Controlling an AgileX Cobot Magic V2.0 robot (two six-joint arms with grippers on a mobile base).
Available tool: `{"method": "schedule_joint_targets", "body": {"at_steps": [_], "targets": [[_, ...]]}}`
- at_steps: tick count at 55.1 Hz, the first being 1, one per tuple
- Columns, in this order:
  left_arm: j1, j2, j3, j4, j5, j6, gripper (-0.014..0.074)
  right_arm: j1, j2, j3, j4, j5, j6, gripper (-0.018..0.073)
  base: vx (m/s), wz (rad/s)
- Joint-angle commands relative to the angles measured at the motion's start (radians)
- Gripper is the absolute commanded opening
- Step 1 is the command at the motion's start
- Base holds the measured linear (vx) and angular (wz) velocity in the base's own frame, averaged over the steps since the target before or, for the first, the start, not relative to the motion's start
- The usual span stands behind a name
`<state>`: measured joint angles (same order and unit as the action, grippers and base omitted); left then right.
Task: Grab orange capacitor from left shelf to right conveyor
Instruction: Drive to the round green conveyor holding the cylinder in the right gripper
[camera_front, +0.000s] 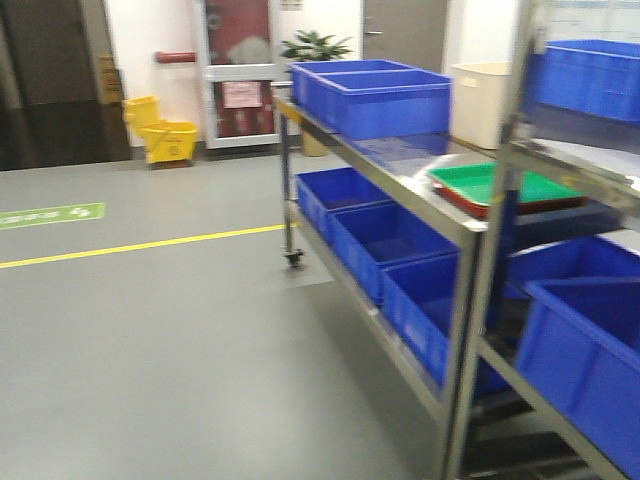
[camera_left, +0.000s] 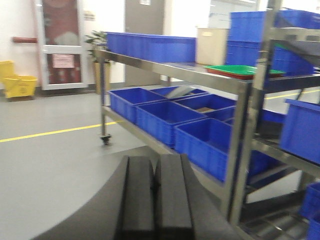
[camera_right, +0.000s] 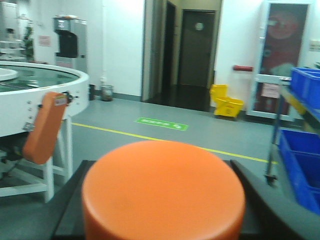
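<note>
My right gripper (camera_right: 162, 200) is shut on the orange capacitor (camera_right: 162, 192), a round orange cylinder that fills the bottom of the right wrist view between the black fingers (camera_right: 250, 195). The round white conveyor (camera_right: 45, 90) with a green top stands at the left of that view, some way off. My left gripper (camera_left: 156, 192) is shut and empty, its two black pads (camera_left: 137, 195) pressed together, hanging over the grey floor beside the steel shelf (camera_left: 200, 77). The shelf also shows in the front view (camera_front: 400, 165). Neither gripper shows in the front view.
The shelf carries blue bins (camera_front: 385, 95) on top and below (camera_front: 385, 240), plus a green tray on a red tray (camera_front: 480, 185). A second rack with blue bins (camera_front: 585, 350) stands at right. A yellow mop bucket (camera_front: 165, 135), a yellow floor line (camera_front: 150, 245) and an orange guard (camera_right: 45, 127) on the conveyor show.
</note>
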<state>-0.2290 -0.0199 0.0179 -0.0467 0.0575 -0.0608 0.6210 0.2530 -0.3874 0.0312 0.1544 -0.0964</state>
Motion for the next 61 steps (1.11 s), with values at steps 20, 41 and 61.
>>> {"method": "schedule_joint_targets", "body": {"at_steps": [20,41,61], "targets": [[-0.008,-0.005,-0.03,-0.005,-0.081,-0.006,-0.0006,-0.002,0.009,-0.028,-0.005,-0.091,-0.002,-0.0008,0.17,0.64],[-0.008,-0.005,-0.03,-0.005,-0.081,-0.006,-0.0006,-0.002,0.009,-0.028,-0.005,-0.091,-0.002,-0.0008,0.21,0.77],[-0.008,-0.004,-0.03,-0.005,-0.081,-0.006,-0.0006,-0.002,0.009,-0.028,-0.005,-0.09,-0.002,-0.0008,0.26,0.69]]}}
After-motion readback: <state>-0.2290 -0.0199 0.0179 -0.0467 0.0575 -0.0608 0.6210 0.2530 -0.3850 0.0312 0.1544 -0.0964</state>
